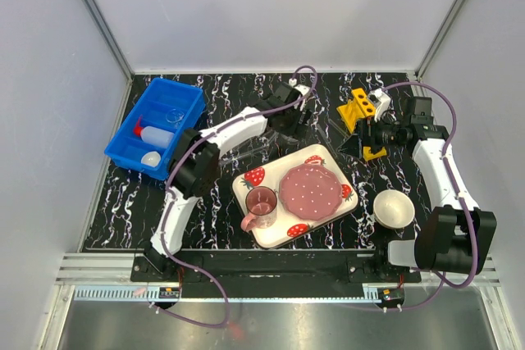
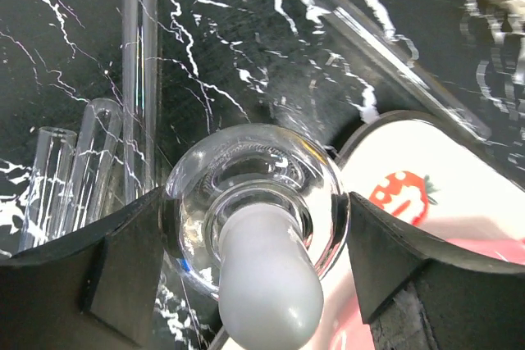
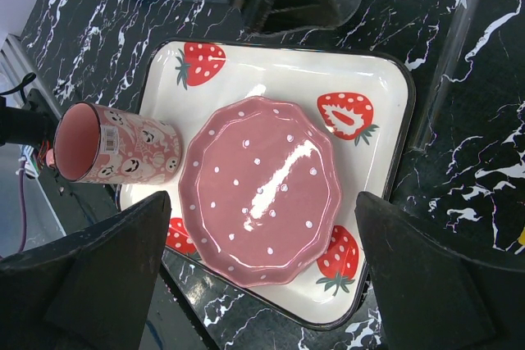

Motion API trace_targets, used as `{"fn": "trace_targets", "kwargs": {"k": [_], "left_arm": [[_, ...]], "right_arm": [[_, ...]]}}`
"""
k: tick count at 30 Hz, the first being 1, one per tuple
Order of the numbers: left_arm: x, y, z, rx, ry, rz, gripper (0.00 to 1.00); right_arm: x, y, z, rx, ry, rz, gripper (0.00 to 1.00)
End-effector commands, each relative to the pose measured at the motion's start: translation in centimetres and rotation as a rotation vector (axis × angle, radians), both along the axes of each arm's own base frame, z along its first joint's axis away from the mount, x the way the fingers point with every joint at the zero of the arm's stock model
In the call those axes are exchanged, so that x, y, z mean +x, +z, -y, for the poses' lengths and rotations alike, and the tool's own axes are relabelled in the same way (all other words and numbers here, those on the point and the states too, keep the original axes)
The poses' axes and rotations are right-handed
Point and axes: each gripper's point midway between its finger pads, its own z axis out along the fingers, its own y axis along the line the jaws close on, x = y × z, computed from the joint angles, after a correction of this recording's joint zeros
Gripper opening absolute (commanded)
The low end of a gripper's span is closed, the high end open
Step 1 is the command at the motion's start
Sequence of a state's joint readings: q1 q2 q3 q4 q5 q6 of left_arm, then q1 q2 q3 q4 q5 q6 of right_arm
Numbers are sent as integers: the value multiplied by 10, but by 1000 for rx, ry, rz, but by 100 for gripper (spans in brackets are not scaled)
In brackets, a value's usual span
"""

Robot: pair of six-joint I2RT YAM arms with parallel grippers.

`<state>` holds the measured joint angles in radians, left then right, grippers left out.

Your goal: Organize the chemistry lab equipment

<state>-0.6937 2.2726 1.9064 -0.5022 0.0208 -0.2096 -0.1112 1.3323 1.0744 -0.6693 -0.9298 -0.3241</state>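
A round clear glass flask (image 2: 246, 161) with a white stopper (image 2: 267, 284) sits between the fingers of my left gripper (image 2: 254, 227), which touch it on both sides, just beyond the tray's far edge (image 1: 302, 120). Thin glass tubes (image 2: 139, 63) lie on the black marble table to its left, and another tube (image 2: 394, 55) lies to its right. My right gripper (image 3: 262, 260) is open and empty, next to the yellow holed rack (image 1: 357, 108). A blue bin (image 1: 187, 116) holds the white squeeze bottle (image 1: 154, 134), the white dome (image 1: 151, 158) and a clear beaker (image 1: 174, 114).
The strawberry-print tray (image 1: 271, 235) with a pink plate (image 1: 310, 188) and a pink cup (image 1: 261, 202) lies in the middle. A white bowl (image 1: 394, 208) stands to its right. In the right wrist view, one glass tube (image 3: 447, 63) lies beside the tray.
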Motion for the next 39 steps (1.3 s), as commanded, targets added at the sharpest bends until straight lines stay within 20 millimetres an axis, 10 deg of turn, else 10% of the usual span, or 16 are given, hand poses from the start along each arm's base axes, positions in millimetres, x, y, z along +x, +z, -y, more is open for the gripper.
{"fn": "trace_targets", "kwargs": {"k": [1, 9, 19, 25, 39], "left_arm": [[3, 114, 4, -220, -29, 134, 39], [15, 157, -67, -351, 76, 119, 38], [70, 158, -261, -370, 438, 133, 38], [94, 143, -341, -297, 578, 139, 38], [141, 106, -396, -242, 684, 127, 38]], "right_arm": [[1, 13, -1, 15, 8, 57, 100], [0, 12, 0, 12, 7, 59, 100], [0, 15, -2, 27, 14, 58, 100], [1, 12, -1, 24, 13, 53, 100], [5, 6, -1, 29, 14, 27, 100]]}}
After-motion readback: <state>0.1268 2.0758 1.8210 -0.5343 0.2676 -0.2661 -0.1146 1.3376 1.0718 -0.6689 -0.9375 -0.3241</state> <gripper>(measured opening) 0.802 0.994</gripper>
